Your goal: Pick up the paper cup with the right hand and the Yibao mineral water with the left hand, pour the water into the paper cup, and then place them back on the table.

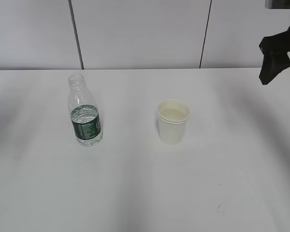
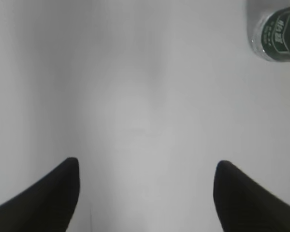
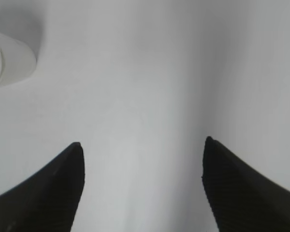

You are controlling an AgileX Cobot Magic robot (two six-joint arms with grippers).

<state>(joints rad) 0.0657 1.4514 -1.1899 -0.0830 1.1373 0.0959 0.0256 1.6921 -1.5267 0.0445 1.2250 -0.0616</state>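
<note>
**Both grippers spread wide, clear of bottle and cup**

The right gripper (image 3: 142, 150) hangs over bare table (image 1: 135, 193), empty, at the frame's upper right. The left gripper (image 2: 147, 169) is likewise spread and empty. The bottle (image 1: 85, 112) stands left of centre, the cup (image 1: 173, 122) at centre, apart.

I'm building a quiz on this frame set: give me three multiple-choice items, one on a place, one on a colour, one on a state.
1. In the exterior view, where does the bottle stand relative to the paper cup?
A. To its left
B. To its right
C. Inside it

2. What colour is the bottle's label?
A. Red
B. Dark green
C. Yellow

3. How are the left gripper and right gripper?
A. Both shut on objects
B. One holds the cup
C. Both open, holding nothing

Answers: 1 A, the bottle stands apart, left of the cup. 2 B, a green band with white print. 3 C, each wrist view shows spread fingers over bare table.
</note>
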